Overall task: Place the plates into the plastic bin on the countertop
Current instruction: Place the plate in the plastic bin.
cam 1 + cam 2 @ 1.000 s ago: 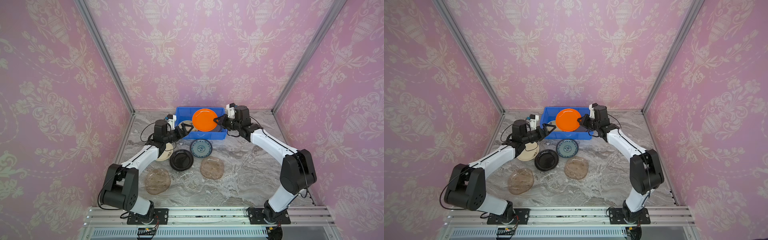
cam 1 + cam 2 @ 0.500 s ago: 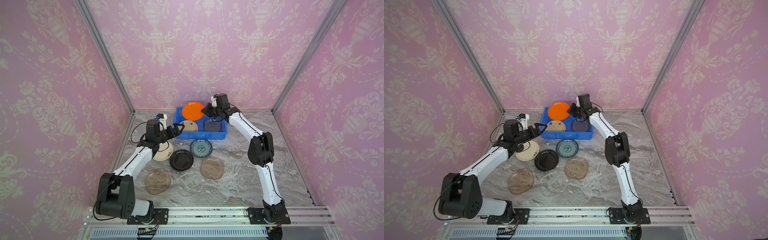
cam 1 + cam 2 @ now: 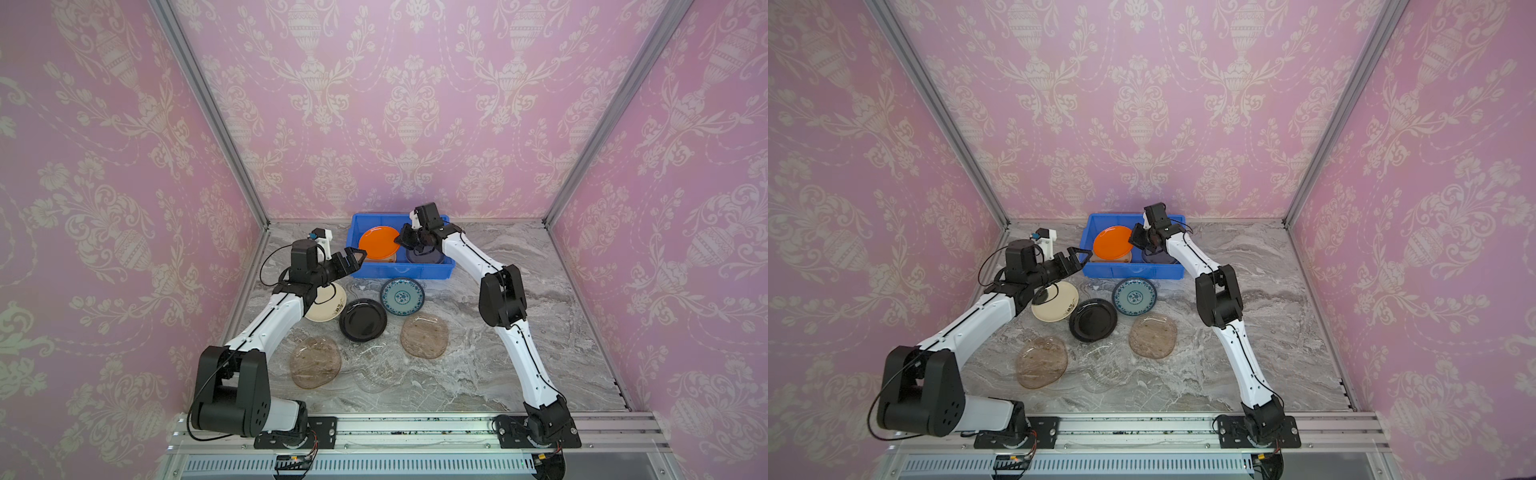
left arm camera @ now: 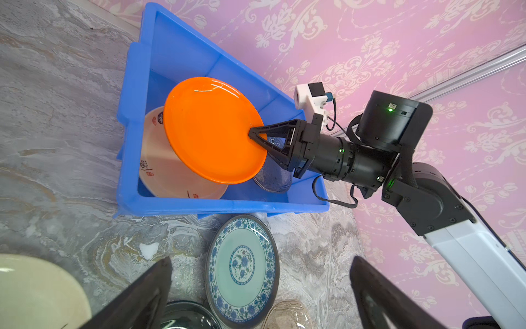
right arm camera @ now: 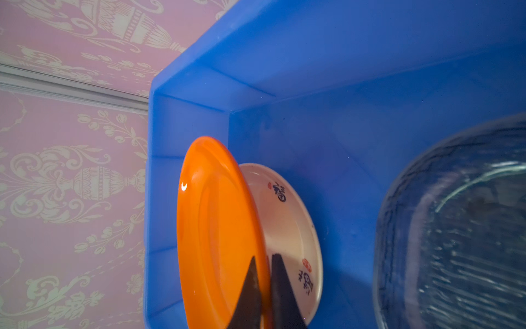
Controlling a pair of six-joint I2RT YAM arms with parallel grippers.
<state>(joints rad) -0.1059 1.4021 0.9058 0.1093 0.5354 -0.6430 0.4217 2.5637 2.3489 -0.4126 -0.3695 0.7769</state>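
Lowered over the last half-second, the right gripper (image 4: 256, 138) now reaches down inside the plastic bin (image 4: 222, 203), its fingers pressed together on the rim of the orange plate (image 4: 210, 131). One finger lies on the plate's face and the other beneath it. The plate is not flat: it hangs tilted over the cream plate (image 4: 159, 168), which already lies in the half of the bin nearer the left arm. Whether its low edge already touches the cream plate cannot be told. A clear plate (image 5: 455, 228) fills the bin's other half, directly under the gripper's wrist.

The left gripper (image 3: 356, 259) hovers just outside the bin's near corner, spread wide and holding nothing.

On the surface (image 3: 498, 332) in front of the bin wait a second cream plate (image 3: 330, 305), a black plate (image 3: 363, 320), a teal-patterned plate (image 3: 402, 296) and two brownish translucent plates (image 3: 316, 361) (image 3: 424, 336).

The main risk, as I judge it, is letting go at this tilt. The smooth orange plate could drop, clatter and slide off the cream one, ending propped on edge against the bin wall. The lower finger also looks wedged between the two plates, so pulling straight back may drag one of them along. The wrist could likewise bump the clear plate.
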